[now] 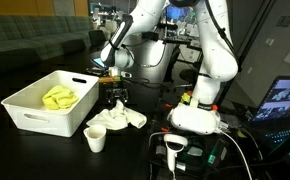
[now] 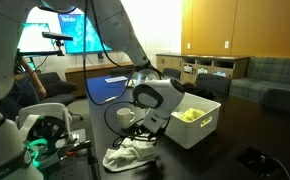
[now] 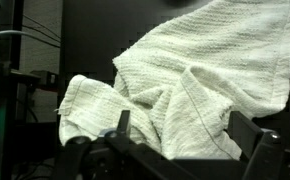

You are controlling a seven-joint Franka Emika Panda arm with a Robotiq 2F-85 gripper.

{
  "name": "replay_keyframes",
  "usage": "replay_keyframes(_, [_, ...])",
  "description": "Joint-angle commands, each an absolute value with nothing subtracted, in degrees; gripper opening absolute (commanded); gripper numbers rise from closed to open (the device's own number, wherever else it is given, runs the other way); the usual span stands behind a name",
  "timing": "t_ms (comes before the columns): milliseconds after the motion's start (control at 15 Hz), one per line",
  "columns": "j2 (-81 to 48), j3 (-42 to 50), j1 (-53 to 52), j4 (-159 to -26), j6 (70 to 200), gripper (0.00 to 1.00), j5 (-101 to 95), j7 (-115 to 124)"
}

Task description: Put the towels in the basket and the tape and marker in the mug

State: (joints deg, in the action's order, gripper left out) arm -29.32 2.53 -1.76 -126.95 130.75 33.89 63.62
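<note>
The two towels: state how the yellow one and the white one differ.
Colour: the yellow towel is bright yellow, the white towel cream-white.
Place: the yellow towel lies inside the basket; the white towel lies on the dark table, outside it.
Hand: the open hand hangs over the white towel, not the yellow towel.
Both are crumpled soft cloths.

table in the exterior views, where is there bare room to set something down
Bare tabletop runs in front of the basket, up to the mug. Another patch lies between the white towel and the robot base. Crowded: the basket's corner, where mug, towel and the open gripper above it cluster. Basket has room beside the yellow towel.
</note>
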Motion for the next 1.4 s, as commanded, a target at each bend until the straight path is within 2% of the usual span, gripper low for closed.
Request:
replay_keyframes(0, [-30.3,2.7,-2.1,-126.4,132.2,1.00,34.2,67.7])
replay_keyframes(733, [-31.7,4.2,-2.2,-125.7,133.1,1.00,29.2,74.2])
replay_keyframes(800, [-32.0,4.2,-2.2,-125.3,133.1,0.75,28.5,74.6])
replay_keyframes(867, [-32.1,4.3,-2.2,-125.1,133.0,0.74,27.9,74.9])
replay_keyframes(933, [-32.4,4.4,-2.3,-124.7,133.2,0.68,27.4,75.5])
replay_keyframes(1133, [-33.0,4.3,-2.4,-123.9,133.1,0.42,26.2,76.8])
replay_keyframes(1333, [-33.8,4.3,-2.4,-123.1,132.9,0.20,25.7,77.9])
